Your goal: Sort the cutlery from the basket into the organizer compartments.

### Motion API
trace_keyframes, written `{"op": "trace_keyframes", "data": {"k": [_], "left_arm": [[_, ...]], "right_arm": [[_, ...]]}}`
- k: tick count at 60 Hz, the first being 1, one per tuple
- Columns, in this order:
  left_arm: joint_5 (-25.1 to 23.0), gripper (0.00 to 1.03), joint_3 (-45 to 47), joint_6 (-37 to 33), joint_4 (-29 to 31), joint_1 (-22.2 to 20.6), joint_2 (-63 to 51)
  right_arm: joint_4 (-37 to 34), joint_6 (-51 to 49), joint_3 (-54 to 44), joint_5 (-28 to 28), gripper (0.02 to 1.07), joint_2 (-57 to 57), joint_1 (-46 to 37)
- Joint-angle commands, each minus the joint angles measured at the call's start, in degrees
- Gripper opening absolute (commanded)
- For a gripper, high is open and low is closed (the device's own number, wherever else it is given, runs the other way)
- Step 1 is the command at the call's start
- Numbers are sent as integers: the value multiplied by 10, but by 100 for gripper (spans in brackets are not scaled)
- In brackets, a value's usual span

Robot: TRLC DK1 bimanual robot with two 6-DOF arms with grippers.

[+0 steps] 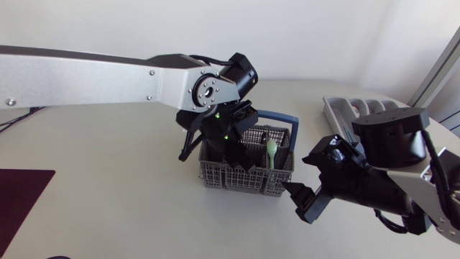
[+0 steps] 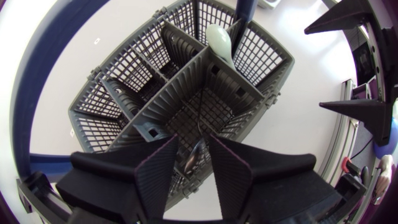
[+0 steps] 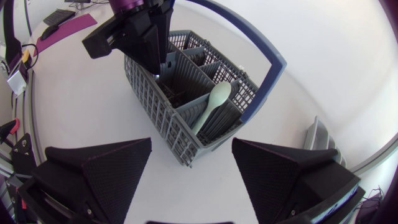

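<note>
The grey cutlery basket [image 1: 244, 176] with a blue handle [image 1: 277, 115] stands mid-table. A pale green spoon [image 1: 271, 150] stands upright in its right-hand compartment. My left gripper [image 1: 228, 144] reaches down into the basket's middle section. In the left wrist view its fingers [image 2: 158, 171] stand close together on a dark metal cutlery piece [image 2: 191, 158] over the basket floor [image 2: 205, 115]; the green spoon [image 2: 219, 40] lies ahead of them. My right gripper [image 1: 300, 201] hangs open just right of the basket. It faces the basket wall [image 3: 168, 118] and the spoon [image 3: 214, 99], holding nothing.
The grey organizer [image 1: 343, 109] sits at the back right, beyond my right arm; its edge [image 3: 317, 137] shows past the basket. A dark purple mat [image 1: 21, 191] lies at the front left. Bare white table surrounds the basket.
</note>
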State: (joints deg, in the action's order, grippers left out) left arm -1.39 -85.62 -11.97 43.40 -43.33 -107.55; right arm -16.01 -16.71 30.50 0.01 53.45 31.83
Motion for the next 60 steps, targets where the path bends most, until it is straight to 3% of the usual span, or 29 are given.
{"op": "trace_keyframes", "data": {"k": [1, 17, 30, 38, 60], "left_arm": [[0, 37, 23, 7, 20, -11, -26], [31, 35, -9, 5, 71, -13, -57], [44, 20, -31, 8, 99, -16, -79], [53, 3, -40, 8, 110, -19, -89], [65, 3, -62, 8, 137, -35, -101]], "right_arm": [[8, -3, -17, -3, 95, -5, 2], [10, -4, -18, -3, 95, -5, 0], [10, -4, -19, -3, 95, -7, -2], [11, -5, -20, -3, 95, -9, -4], [11, -5, -25, -3, 95, -10, -5]]}}
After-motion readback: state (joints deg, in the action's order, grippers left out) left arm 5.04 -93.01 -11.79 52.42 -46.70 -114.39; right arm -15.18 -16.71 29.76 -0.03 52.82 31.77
